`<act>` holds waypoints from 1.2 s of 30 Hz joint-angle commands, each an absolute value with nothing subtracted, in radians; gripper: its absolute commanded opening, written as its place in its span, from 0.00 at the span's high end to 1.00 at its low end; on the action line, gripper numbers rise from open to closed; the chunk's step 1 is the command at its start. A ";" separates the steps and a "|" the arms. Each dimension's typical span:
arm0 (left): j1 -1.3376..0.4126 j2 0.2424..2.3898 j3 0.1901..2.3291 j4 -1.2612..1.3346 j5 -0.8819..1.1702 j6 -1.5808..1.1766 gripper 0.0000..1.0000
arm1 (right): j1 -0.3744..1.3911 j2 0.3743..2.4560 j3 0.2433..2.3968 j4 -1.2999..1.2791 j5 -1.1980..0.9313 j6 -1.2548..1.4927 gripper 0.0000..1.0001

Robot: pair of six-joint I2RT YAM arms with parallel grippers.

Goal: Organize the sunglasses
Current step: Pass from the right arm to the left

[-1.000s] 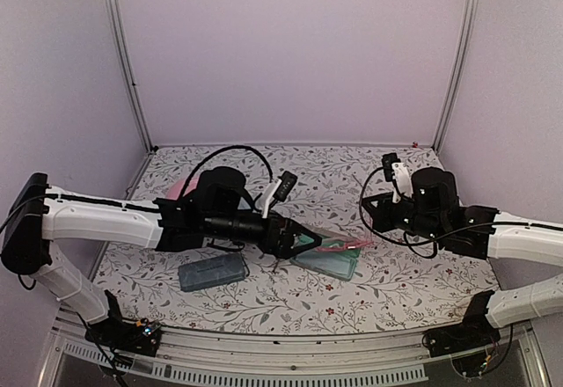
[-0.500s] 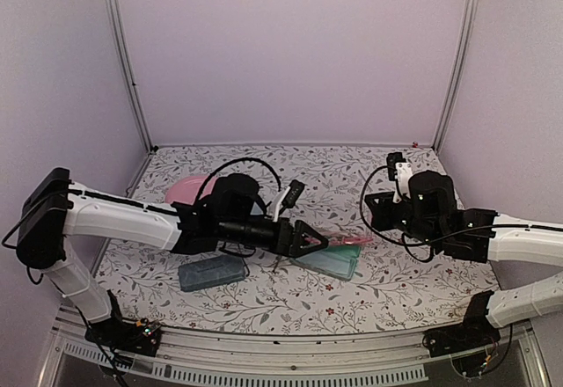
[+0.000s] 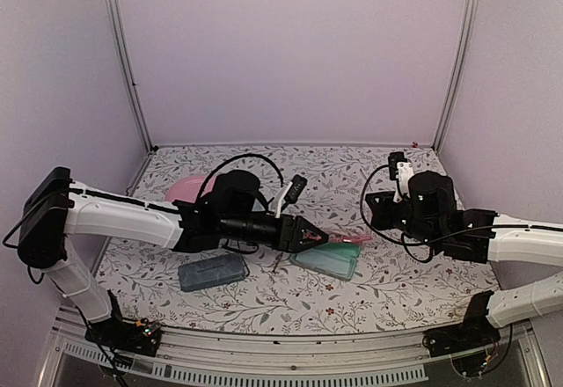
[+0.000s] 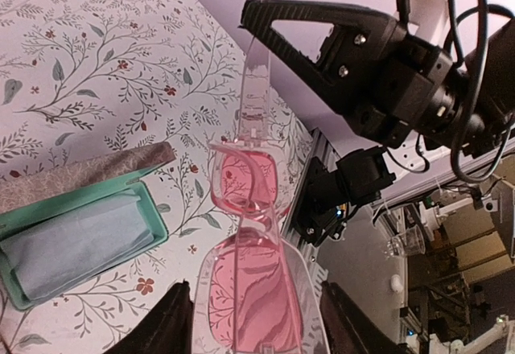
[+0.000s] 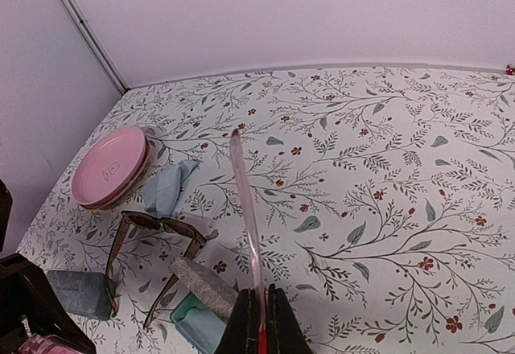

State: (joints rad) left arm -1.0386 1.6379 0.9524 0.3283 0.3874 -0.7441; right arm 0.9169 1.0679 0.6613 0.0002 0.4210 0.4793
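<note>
The pink-framed sunglasses (image 4: 249, 290) hang in the air between two robot arms, above an open mint-green case (image 4: 157, 219) that holds a pale blue cloth (image 4: 72, 245). The right claw (image 5: 258, 315) is clamped partway along one thin temple arm (image 5: 245, 209), which juts straight out from it. The fingers of the left claw (image 3: 318, 238) sit on either side of the lens front, half closed. Whether they are already pressing on the frame cannot be told. The dark-framed sunglasses (image 5: 161, 225) lie unfolded on the floral tablecloth (image 5: 386, 153), beside the case.

The pink pair looks very light, with slim, springy plastic and delicate hinges. The temple tip is a long lever and probably twists easily. The outer edges of the front frame look like the firmer hold, and gripping there would keep the fingers off the lenses.
</note>
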 commanded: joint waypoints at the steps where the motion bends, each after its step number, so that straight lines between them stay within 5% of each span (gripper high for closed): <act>1: -1.035 1.657 0.980 0.346 0.390 -0.732 0.49 | 0.939 1.050 0.654 0.040 0.444 0.500 1.00; 13: -1.030 1.655 0.976 0.340 0.373 -0.711 0.66 | 0.973 1.045 0.626 0.093 0.433 0.469 0.94; 23: -1.030 1.650 0.974 0.315 0.349 -0.660 0.82 | 0.973 1.019 0.610 0.102 0.329 0.460 0.69; 36: -1.024 1.630 0.970 0.299 0.342 -0.616 0.89 | 0.973 1.001 0.523 0.245 0.008 0.393 0.39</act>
